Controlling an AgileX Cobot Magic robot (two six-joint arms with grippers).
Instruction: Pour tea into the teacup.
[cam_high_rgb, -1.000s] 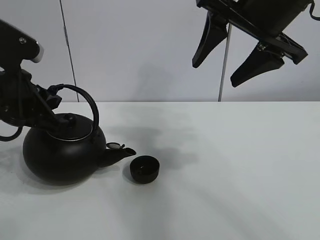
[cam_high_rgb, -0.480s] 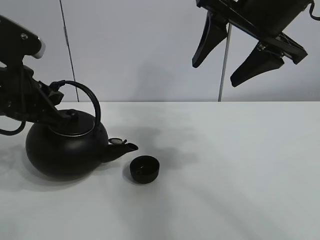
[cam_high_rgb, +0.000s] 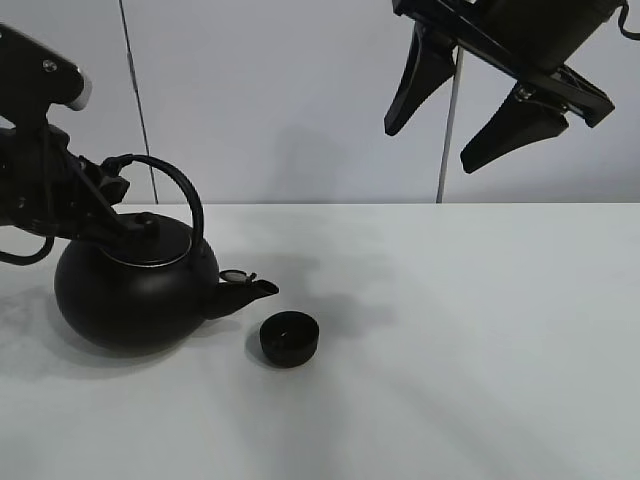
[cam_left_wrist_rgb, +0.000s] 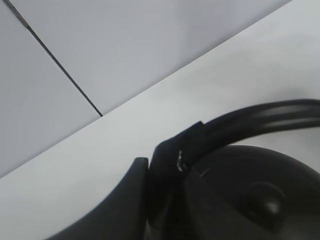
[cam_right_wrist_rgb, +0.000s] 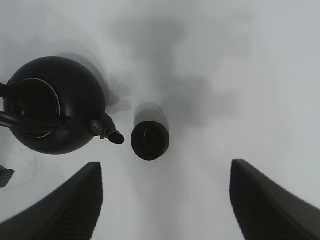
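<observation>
Clamping left gripper on arched handle of big black round-bellied kettle, left of frame. Holding right gripper released, jaws apart, upper right. Seeing small round matte-black teacup lower centre, just beside spout.

Bright, even, diffuse light fills the scene; the white table carries only soft grey shadows, one left of the kettle, a fainter patch far-right of the teacup; both black pieces read almost as silhouettes; a thin glint edges the kettle's lid; the left wrist view is soft, its close foreground blurred; the right wrist view is fairly sharp.
</observation>
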